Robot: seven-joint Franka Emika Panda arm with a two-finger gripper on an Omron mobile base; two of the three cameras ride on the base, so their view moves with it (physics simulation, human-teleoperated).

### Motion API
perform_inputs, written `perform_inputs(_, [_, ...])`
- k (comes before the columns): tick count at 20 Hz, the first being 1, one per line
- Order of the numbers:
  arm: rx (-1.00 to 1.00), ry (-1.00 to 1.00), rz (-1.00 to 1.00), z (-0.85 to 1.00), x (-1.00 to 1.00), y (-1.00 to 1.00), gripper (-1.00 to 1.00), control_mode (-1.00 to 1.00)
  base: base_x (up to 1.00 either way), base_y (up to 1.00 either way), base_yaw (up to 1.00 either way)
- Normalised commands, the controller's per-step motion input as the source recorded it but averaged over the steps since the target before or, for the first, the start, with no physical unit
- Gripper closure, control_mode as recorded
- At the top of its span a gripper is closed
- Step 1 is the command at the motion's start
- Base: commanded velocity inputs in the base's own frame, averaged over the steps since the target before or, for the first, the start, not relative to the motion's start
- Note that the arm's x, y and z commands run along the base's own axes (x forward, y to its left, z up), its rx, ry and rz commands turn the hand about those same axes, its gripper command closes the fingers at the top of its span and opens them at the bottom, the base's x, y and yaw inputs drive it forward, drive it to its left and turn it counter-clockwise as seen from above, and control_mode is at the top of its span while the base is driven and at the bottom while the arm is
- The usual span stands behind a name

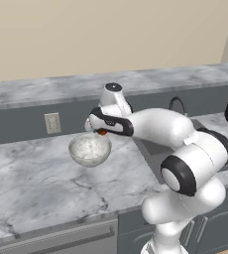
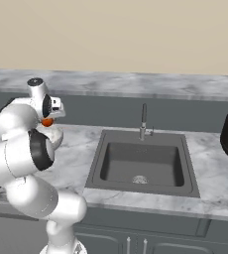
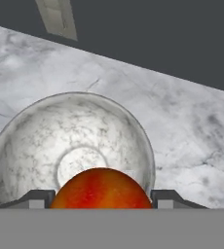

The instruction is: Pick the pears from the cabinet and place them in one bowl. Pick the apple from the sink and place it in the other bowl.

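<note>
Smooth round red-orange apple (image 3: 101,189), yellow mottling on skin, clamped between two dark finger tips of gripper (image 3: 102,198). Just below it, round whitish-grey bowl (image 3: 72,141), opaque walls showing fine dark veins, standing on grey-veined marble counter (image 3: 182,126). Beyond: dark grey backsplash, pale wall outlet (image 3: 58,17).

White glossy arm (image 1: 185,163), rounded segments, dark joint bands.
</note>
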Motion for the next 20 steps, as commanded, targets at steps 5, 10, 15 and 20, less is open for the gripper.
perform_inputs(5, [-0.07,0.0,0.0,-0.27,0.03,0.31,1.0,-1.0,0.0,0.0,0.0])
perform_inputs(10, [-0.01,0.04,0.0,-0.29,0.06,0.21,1.0,-1.0,0.0,0.0,0.0])
perform_inputs(15, [0.0,0.02,0.0,-0.24,0.05,0.12,1.0,-1.0,0.0,0.0,0.0])
perform_inputs(20, [0.0,0.0,0.0,-0.23,0.06,0.13,1.0,-1.0,0.0,0.0,0.0])
